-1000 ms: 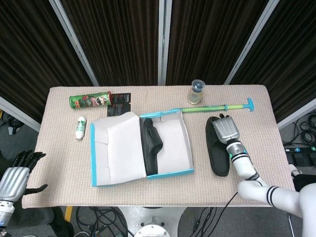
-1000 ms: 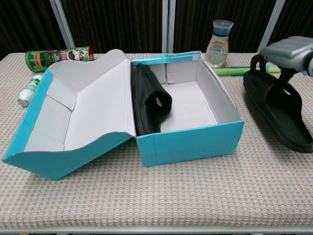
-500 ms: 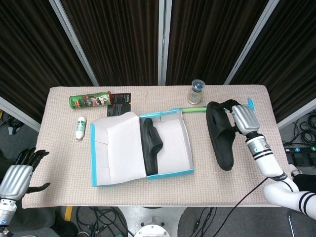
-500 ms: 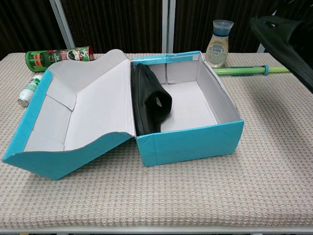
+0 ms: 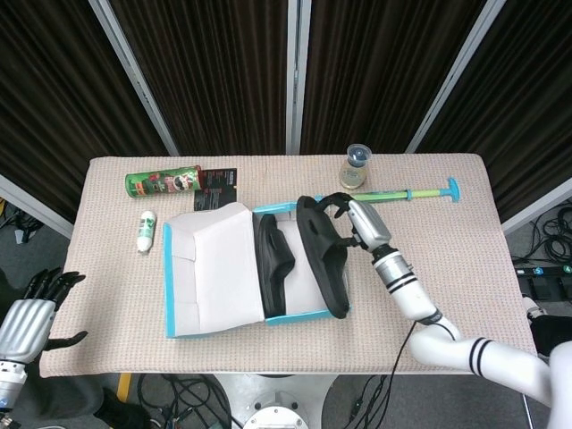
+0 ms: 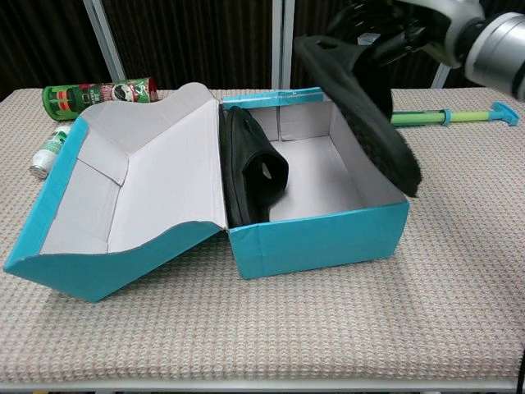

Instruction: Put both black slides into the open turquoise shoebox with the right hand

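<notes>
Over the right side of the open turquoise shoebox (image 5: 313,315) hangs the second black slide (image 5: 323,259), tilted, its heel end dipping past the box's near right corner and its toe end raised toward the back wall. A second ago this slide was lying on the table mat to the right of the box; half a second ago it was in the air beside the green-handled tool (image 5: 402,194); now it has come across to the box's mouth. By my reckoning that leaves only the lowering and letting go. The first black slide (image 5: 273,266) already stands on edge inside, against the hinge side next to the opened lid (image 5: 214,268).

The right hand (image 5: 357,223) grips the raised slide by its strap, fingers (image 5: 338,210) curled through and around it; the chest view shows the same hold from below. The left hand (image 5: 31,308) hovers off the table's near left corner, fingers spread, holding nothing.

Farther out lie a Pringles can (image 5: 161,183), a small white bottle (image 5: 146,231) and a glass bottle (image 5: 355,166).
</notes>
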`<control>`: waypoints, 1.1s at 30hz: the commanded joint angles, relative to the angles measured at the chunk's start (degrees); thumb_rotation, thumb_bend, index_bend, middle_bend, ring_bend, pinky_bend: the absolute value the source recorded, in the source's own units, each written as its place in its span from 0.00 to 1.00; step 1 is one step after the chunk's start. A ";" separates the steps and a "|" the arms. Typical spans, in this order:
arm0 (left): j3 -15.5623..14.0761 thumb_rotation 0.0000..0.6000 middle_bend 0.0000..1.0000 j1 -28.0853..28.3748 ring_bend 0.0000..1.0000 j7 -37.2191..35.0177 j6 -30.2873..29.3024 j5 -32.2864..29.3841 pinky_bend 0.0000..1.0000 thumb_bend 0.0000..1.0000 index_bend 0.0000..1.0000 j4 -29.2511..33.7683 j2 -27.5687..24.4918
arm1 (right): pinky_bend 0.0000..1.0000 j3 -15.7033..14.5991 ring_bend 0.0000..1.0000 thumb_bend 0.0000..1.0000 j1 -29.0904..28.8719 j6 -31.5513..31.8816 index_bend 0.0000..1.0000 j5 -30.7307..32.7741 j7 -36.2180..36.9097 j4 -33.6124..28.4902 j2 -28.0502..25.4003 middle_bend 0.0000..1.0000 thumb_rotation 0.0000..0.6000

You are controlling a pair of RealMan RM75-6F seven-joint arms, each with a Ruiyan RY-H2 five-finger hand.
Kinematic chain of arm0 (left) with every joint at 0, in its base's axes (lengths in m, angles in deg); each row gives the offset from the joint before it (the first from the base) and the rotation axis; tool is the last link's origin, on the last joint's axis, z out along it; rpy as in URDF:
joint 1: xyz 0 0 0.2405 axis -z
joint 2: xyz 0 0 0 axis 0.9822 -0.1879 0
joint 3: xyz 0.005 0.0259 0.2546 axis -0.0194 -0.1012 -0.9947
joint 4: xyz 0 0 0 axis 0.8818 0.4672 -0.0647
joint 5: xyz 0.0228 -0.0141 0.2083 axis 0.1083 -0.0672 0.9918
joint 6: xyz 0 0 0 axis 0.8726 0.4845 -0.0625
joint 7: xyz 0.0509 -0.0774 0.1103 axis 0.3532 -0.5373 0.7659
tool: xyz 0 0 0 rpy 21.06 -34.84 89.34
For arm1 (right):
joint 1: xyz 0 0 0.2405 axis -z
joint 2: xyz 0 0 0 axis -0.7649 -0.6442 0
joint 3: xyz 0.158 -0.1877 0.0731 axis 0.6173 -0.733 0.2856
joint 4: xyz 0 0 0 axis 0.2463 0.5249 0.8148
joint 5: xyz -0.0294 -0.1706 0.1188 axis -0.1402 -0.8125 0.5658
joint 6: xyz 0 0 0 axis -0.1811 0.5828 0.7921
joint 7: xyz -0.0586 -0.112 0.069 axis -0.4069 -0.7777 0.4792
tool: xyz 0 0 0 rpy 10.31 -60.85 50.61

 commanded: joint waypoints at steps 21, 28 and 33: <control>0.07 1.00 0.12 0.18 0.04 -1.86 0.49 -0.37 0.03 0.03 0.16 -1.64 0.67 | 0.42 -0.44 0.20 0.25 -4.47 2.47 0.39 -2.86 -5.45 23.47 19.73 0.39 1.00; 0.05 1.00 0.12 0.24 0.04 -1.89 0.65 -0.45 0.03 0.03 0.16 -1.69 0.69 | 0.42 -1.46 0.18 0.24 -3.86 0.50 0.33 -3.65 -6.34 22.66 19.23 0.34 1.00; 0.07 1.00 0.12 0.27 0.04 -1.76 0.57 -0.34 0.03 0.03 0.16 -1.62 0.69 | 0.13 -3.09 0.01 0.23 -2.78 -2.30 0.01 -3.54 -9.60 17.46 15.29 0.08 1.00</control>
